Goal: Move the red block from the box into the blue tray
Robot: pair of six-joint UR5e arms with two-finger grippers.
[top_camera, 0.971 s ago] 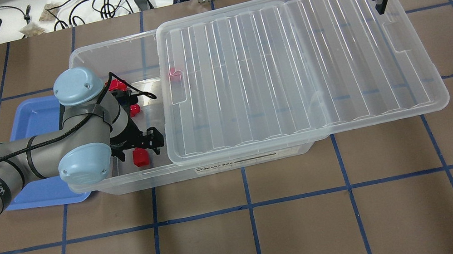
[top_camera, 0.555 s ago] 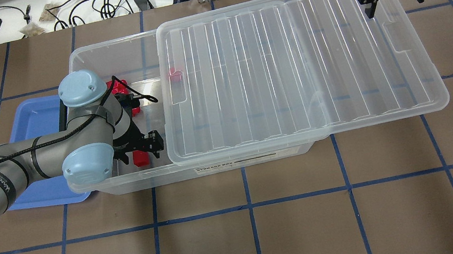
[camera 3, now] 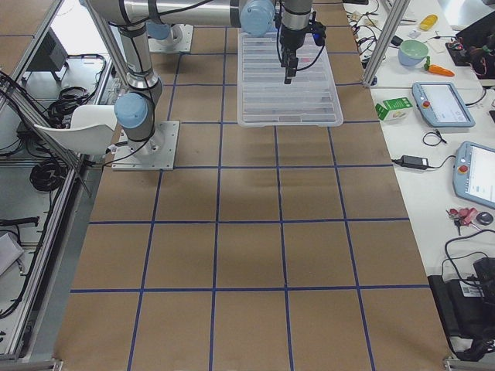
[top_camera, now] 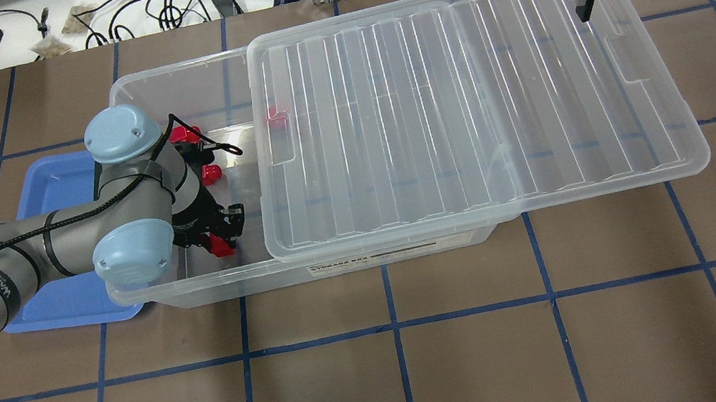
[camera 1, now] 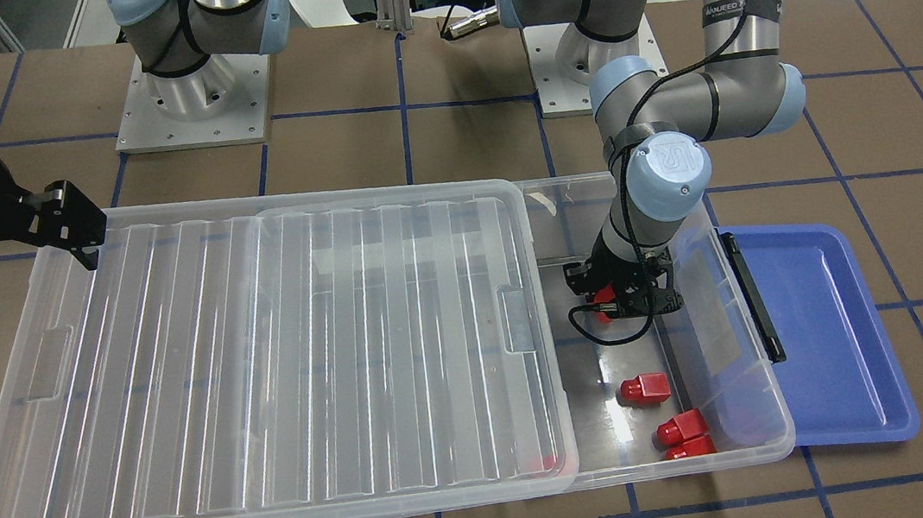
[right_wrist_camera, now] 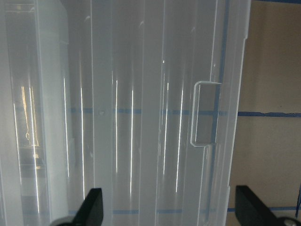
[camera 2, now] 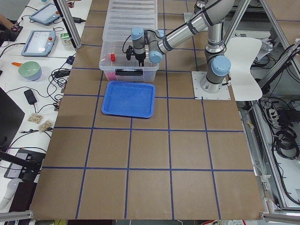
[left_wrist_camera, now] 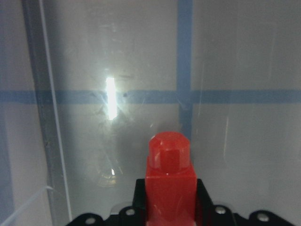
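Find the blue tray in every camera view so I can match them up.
Front-facing: tray at the right side.
Overhead: left side, partly under the arm.
Exterior left: centre, upper half.
Exterior right: not in it.
Left wrist: not in it.
Right wrist: not in it.
Landmark: the clear box; the tray lies beside its uncovered end.

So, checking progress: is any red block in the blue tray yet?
No, the blue tray shows only bare floor; the red blocks sit inside the box.
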